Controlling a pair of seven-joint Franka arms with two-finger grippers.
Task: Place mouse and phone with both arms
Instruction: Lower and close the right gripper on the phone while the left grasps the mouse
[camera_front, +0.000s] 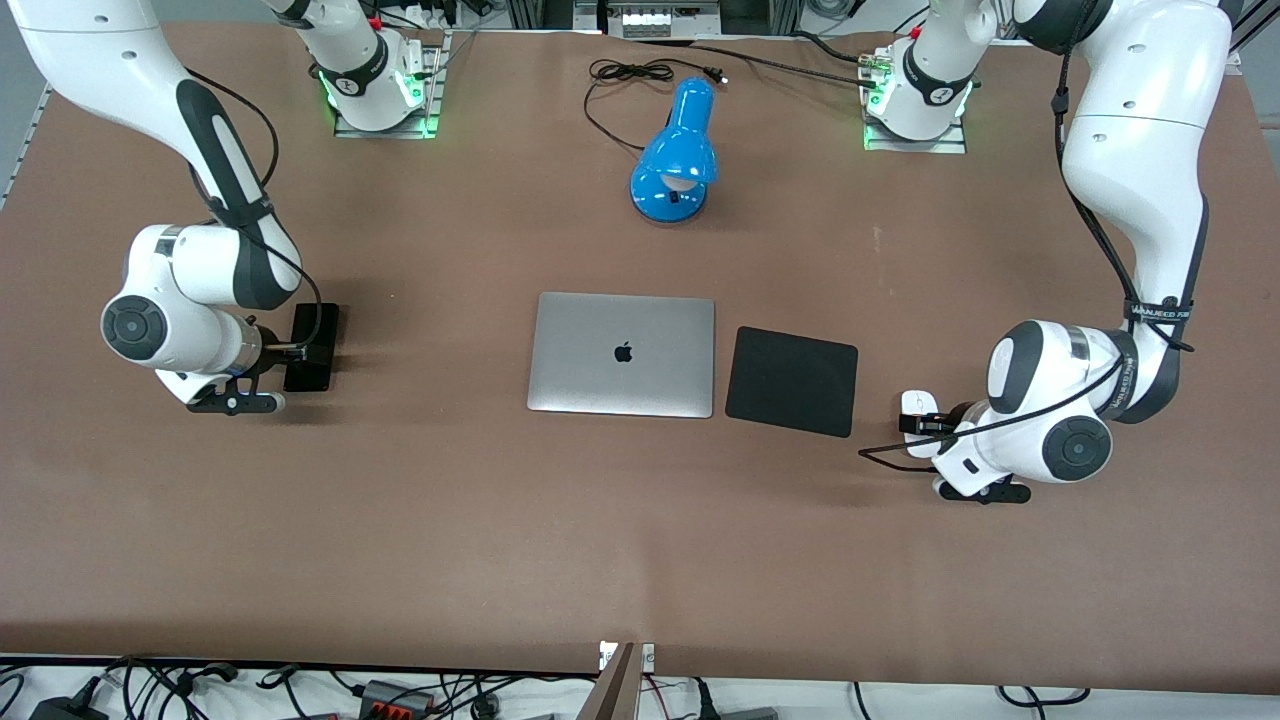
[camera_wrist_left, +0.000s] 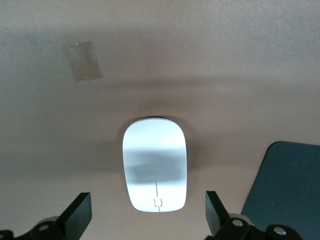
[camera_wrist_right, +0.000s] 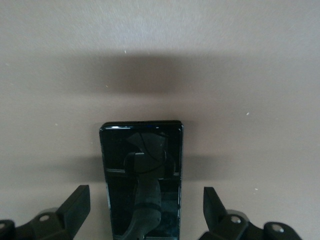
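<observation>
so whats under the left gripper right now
The white mouse lies flat on the bare brown table between the open left gripper fingers, unheld. Nothing shows beneath the mouse itself.

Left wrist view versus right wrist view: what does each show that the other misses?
Only the left wrist view shows the small white oval mouse lying on the table between the left gripper's open fingers, plus a corner of the black square pad and a piece of clear tape. Only the right wrist view shows the slim black glossy phone flat between the right gripper's open fingers. Both share the brown table surface and an open gripper straddling its object without touching it.
</observation>
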